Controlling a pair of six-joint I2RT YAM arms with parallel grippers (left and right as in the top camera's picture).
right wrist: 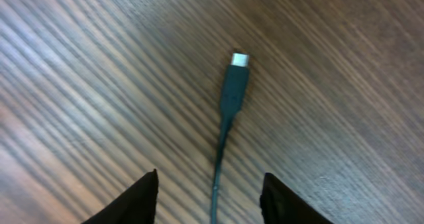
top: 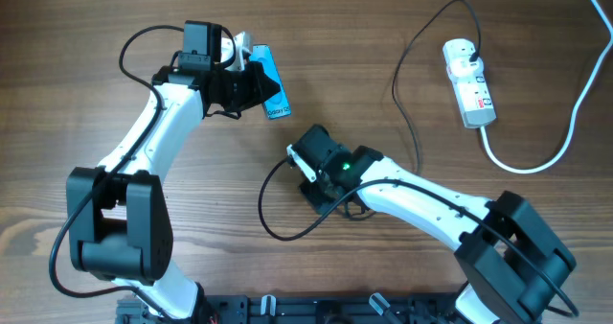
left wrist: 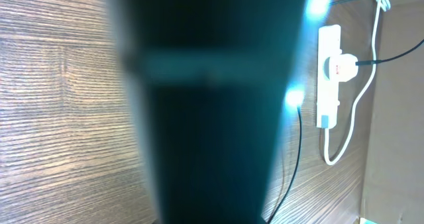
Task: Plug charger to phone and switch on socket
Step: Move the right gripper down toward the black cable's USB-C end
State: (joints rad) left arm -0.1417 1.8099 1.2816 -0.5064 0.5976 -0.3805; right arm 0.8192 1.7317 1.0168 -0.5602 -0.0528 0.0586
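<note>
My left gripper (top: 251,82) is shut on the phone (top: 272,86), a teal-blue slab held tilted at the upper left. In the left wrist view the phone (left wrist: 212,105) is a dark blurred mass filling the middle. My right gripper (top: 305,167) is open at mid-table. In the right wrist view its fingers (right wrist: 211,192) straddle the charger cable (right wrist: 224,124), whose plug tip (right wrist: 240,59) lies on the wood just ahead. The white socket (top: 469,86) lies at the upper right with the white adapter (top: 462,54) plugged in. It also shows in the left wrist view (left wrist: 329,78).
A thick white cord (top: 551,142) loops from the socket toward the right edge. The black charger cable (top: 402,84) arcs from the adapter down to the right arm. The arm's own black wire (top: 268,219) loops beside the right gripper.
</note>
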